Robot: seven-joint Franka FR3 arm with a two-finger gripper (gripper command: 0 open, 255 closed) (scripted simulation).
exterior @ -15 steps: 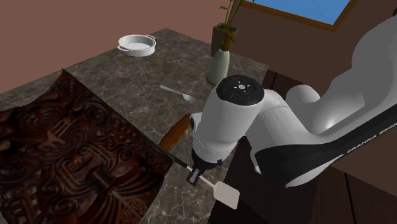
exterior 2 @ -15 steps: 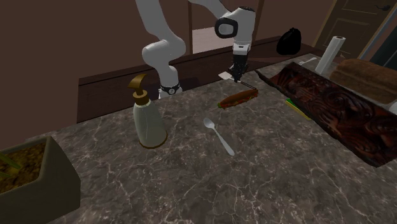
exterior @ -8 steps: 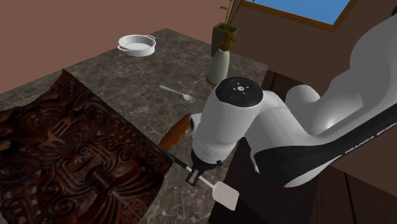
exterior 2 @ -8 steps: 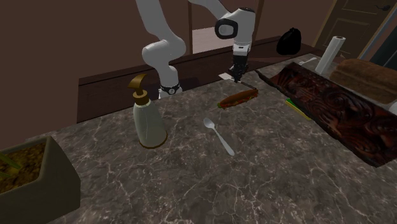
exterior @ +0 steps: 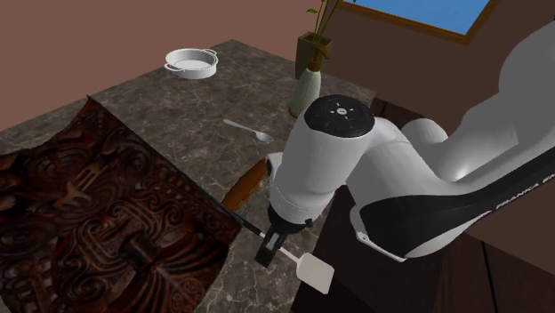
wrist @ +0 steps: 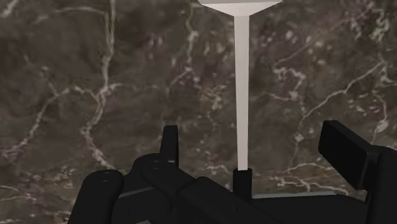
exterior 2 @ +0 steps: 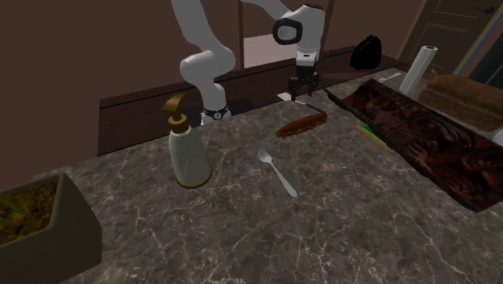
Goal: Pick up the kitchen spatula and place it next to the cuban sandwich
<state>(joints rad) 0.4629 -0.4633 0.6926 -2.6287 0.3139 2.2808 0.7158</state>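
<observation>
The spatula point(wrist: 242, 95) has a white blade, a thin pale shaft and a black handle. It lies on the dark marble counter point(wrist: 95, 83). My gripper point(wrist: 254, 149) stands open just above it, with one finger point(wrist: 168, 143) and the other finger point(wrist: 343, 153) on either side of the shaft, touching nothing. In the shoulder view the gripper point(exterior: 267, 252) hangs over the spatula point(exterior: 316, 273), whose blade lies near the counter's edge. The long brown sandwich point(exterior: 247, 185) rests close by. In the second exterior view the gripper point(exterior 2: 300, 90) is above the spatula point(exterior 2: 286, 98), just behind the sandwich point(exterior 2: 301, 123).
A dark carved tray point(exterior: 89, 213) fills the shoulder view's left. A spoon point(exterior 2: 276, 171) lies in front of the sandwich, a soap dispenser point(exterior 2: 188, 153) to the second exterior view's left, a planter point(exterior 2: 40, 222) at its lower left. A white pan point(exterior: 191, 62) sits far back.
The gripper has opened and let go of the spatula, which now lies on the counter. The hand has lifted slightly.
</observation>
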